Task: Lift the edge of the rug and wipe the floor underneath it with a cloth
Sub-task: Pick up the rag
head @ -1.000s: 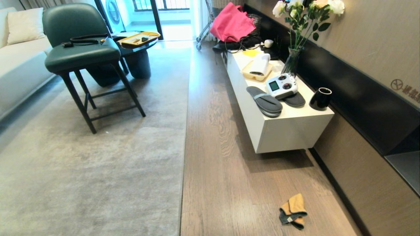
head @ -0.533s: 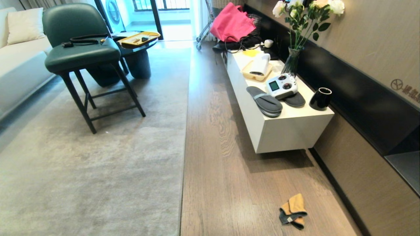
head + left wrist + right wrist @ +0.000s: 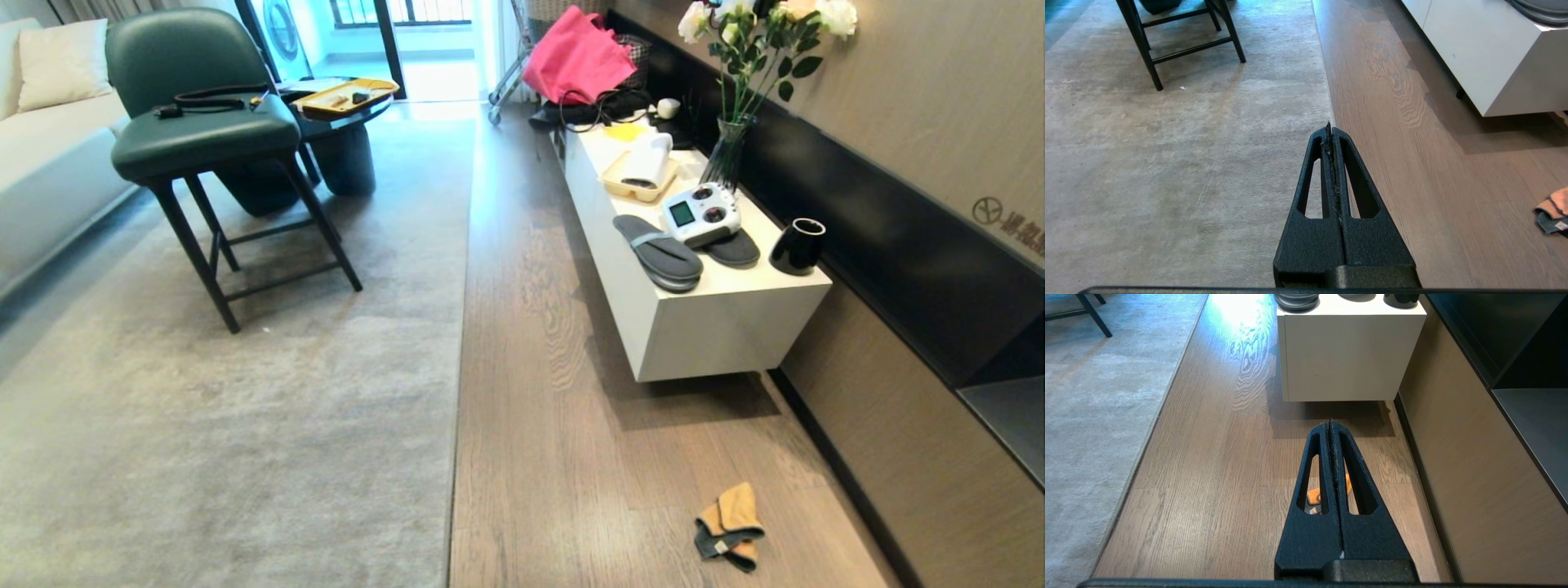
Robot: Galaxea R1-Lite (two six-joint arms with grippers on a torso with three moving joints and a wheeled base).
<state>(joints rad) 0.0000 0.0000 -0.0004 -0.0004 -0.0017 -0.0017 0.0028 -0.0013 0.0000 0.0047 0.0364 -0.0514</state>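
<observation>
We see the rug edge [image 3: 459,351] lying flat along the oak floor [image 3: 555,457]. The orange-and-grey cloth [image 3: 729,527] sits crumpled on bare planks near the wall, well apart from the rug. Our left claw [image 3: 1329,127] hangs pinched tight over the rug's border, empty; our right claw [image 3: 1329,424] likewise above the cloth.

Rug [image 3: 229,392] takes up the left side, and its edge [image 3: 459,343] runs straight back along the floor [image 3: 539,425]. A chair [image 3: 204,139] stands on the rug toward the back, low table [image 3: 343,114] right behind it, sofa [image 3: 49,163] off at far left. On the right a cabinet [image 3: 702,318] hugs the wall, with slippers [image 3: 660,253], a remote [image 3: 700,214], a cup [image 3: 798,245] and a vase [image 3: 727,155] on its surface. The cloth [image 3: 729,527] lies on the floor in front of the cabinet, well apart from the rug.
</observation>
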